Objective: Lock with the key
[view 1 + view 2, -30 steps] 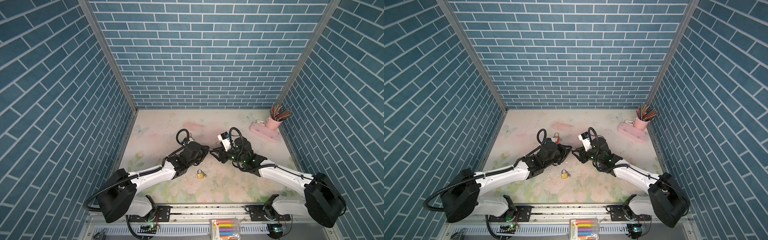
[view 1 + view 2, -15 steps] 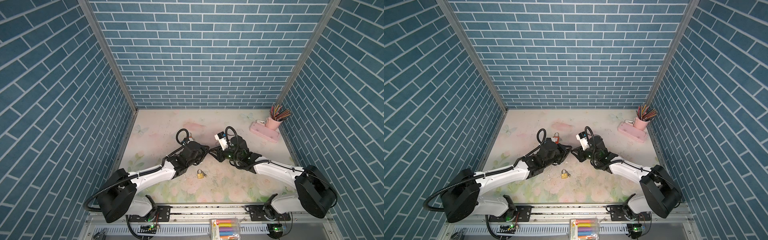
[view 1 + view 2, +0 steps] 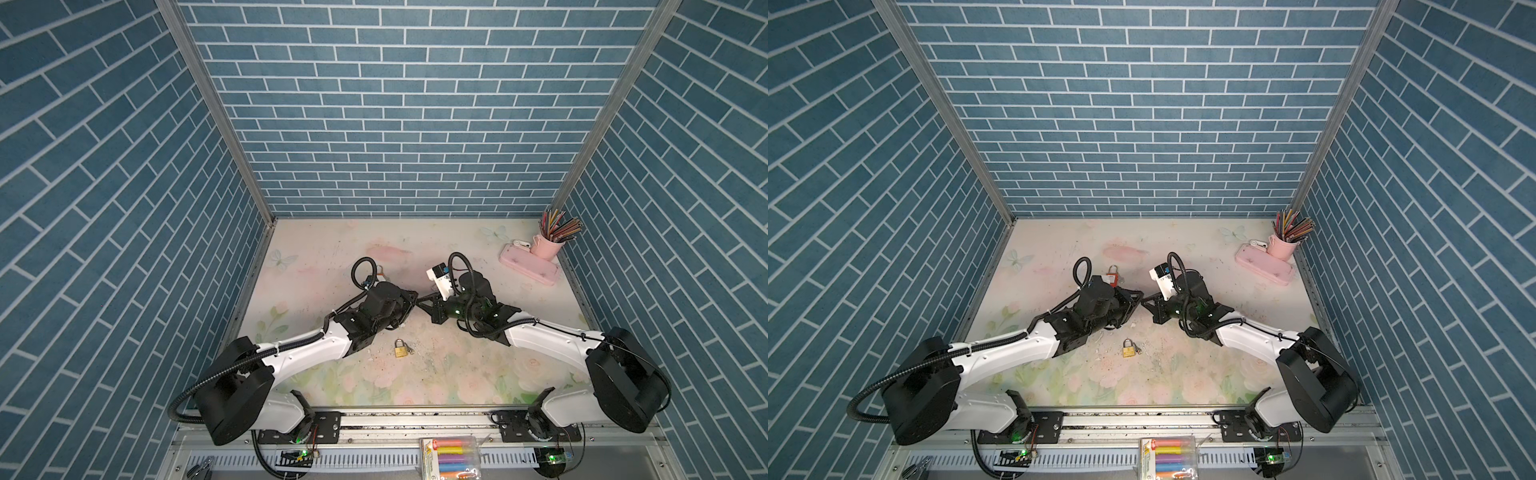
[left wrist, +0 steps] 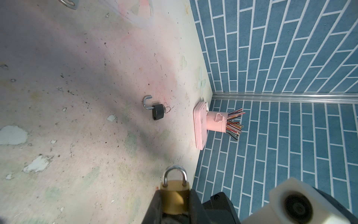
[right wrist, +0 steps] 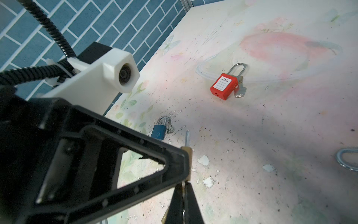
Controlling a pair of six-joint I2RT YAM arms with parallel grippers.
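Note:
A brass padlock with its steel shackle pushed in sits between the fingers of my left gripper, which is shut on its body. In both top views the left gripper and the right gripper meet tip to tip above the middle of the table. In the right wrist view the right gripper is pinched shut on a thin metal key at the bottom edge of the held padlock. Most of the key is hidden by the fingers.
On the table lie a second brass padlock with a key beside it, a red padlock, a blue padlock and a black padlock with its shackle open. A pink tray and a pencil cup stand at the back right.
My right gripper has moved left up to the left gripper's tip and its jaws have closed. The left arm and its padlock have stayed still.

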